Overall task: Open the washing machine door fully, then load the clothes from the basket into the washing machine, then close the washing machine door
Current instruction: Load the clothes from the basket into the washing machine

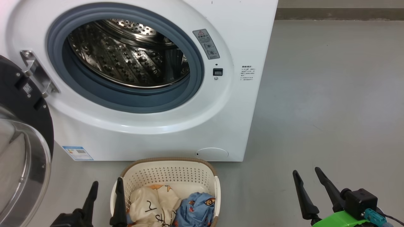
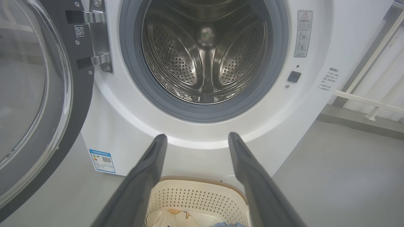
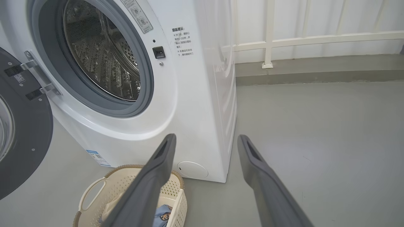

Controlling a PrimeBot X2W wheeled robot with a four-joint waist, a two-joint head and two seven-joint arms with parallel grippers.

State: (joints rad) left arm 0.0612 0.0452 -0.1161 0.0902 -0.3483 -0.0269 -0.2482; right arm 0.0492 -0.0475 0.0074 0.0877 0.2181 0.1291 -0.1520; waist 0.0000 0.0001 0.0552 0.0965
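Observation:
The white washing machine [image 1: 176, 126] stands in front of me with its steel drum [image 1: 126, 53] bare inside. Its black-rimmed glass door [image 1: 19, 151] is swung wide to the left on its hinge [image 2: 98, 37]. On the floor before the machine sits the cream basket [image 1: 170, 171], holding the clothes: a cream printed garment [image 1: 151, 201] and a blue one [image 1: 195, 209]. My left gripper [image 1: 106, 183] is open, one finger over the basket's left rim, holding nothing. My right gripper [image 1: 306, 171] is open over bare floor to the basket's right. The wrist views show the left gripper [image 2: 195, 138] and the right gripper [image 3: 205, 138] with fingers spread.
Grey floor [image 1: 331, 110] spreads to the right of the machine. A white railing [image 3: 315, 37] on a low kerb runs along the back. The open door takes up the room at the left.

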